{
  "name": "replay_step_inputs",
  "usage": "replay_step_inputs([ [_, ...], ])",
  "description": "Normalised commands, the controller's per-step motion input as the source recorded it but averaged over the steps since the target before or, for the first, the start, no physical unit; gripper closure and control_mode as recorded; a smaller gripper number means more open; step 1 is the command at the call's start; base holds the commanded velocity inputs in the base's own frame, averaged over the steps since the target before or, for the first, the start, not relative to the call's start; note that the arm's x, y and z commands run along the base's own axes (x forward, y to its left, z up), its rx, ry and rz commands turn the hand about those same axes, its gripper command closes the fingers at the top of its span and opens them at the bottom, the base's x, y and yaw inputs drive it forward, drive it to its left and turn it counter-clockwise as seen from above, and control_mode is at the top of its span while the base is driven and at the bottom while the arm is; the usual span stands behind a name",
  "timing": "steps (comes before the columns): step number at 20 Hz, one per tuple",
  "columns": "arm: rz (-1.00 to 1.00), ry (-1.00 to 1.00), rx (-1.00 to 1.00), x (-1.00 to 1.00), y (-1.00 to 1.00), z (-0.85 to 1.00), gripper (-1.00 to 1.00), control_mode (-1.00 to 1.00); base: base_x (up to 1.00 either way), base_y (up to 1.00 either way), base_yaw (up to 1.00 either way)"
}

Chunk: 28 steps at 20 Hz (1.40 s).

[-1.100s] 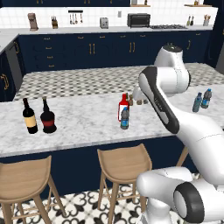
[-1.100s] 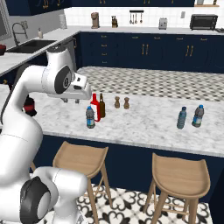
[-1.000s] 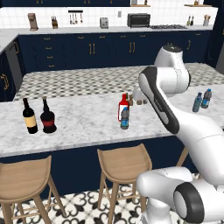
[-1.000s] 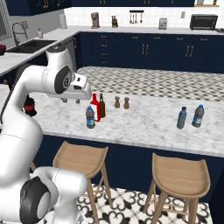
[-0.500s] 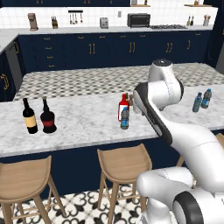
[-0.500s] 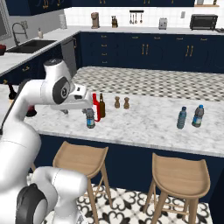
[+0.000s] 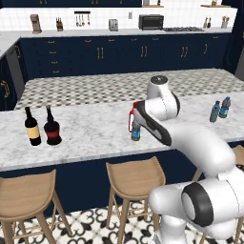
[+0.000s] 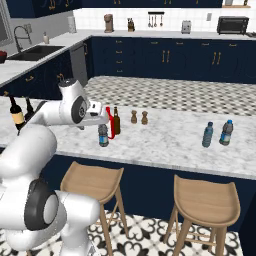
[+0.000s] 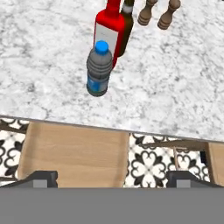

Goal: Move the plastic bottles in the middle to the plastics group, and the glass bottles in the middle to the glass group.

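Observation:
A small clear-bluish plastic bottle (image 9: 99,70) with a blue cap stands near the counter's front edge, also seen as the plastic bottle (image 8: 103,135) (image 7: 136,131). Right behind it stand the flat red bottle (image 9: 107,36) (image 8: 110,122) and the slim brown bottle (image 9: 127,24) (image 8: 116,121). My gripper (image 9: 113,178) is open wide, with nothing between its fingertips (image 9: 42,177), and hangs above the counter's front edge on the near side of these bottles. The plastics group (image 8: 217,134) (image 7: 220,109) stands to the right. The glass group's two dark wine bottles (image 7: 42,127) stand to the left.
Two small brown shakers (image 9: 157,14) (image 8: 139,117) stand just beyond the middle bottles. Wooden stools (image 9: 74,154) (image 7: 133,177) (image 8: 206,197) stand under the counter's front edge. My arm (image 7: 162,102) reaches over the middle of the marble counter (image 7: 90,136).
The arm has come down from a raised pose toward the middle bottles, and the gripper's jaws have spread wide. No bottle has moved.

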Motion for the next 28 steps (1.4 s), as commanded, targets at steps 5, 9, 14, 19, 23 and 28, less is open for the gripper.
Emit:
replay_step_inputs([
  [5,0.0,0.14,0.06,0.92,0.13,-0.09,-1.0,-1.0,0.0,0.0,0.0],
  [9,0.0,0.33,0.13,0.69,0.05,-0.16,-1.0,-1.0,0.0,0.0,0.0],
  [14,0.0,0.22,0.14,0.55,0.01,-0.24,-1.0,-1.0,0.0,0.0,0.0],
  [19,0.0,0.02,0.1,0.4,0.05,-0.24,-1.0,-1.0,0.0,0.0,0.0],
  [23,-0.02,0.0,0.0,0.3,0.09,-0.34,-1.0,-1.0,0.0,0.0,0.0],
  [28,-0.09,0.0,0.0,0.29,0.11,-0.3,-1.0,-1.0,0.0,0.0,0.0],
])
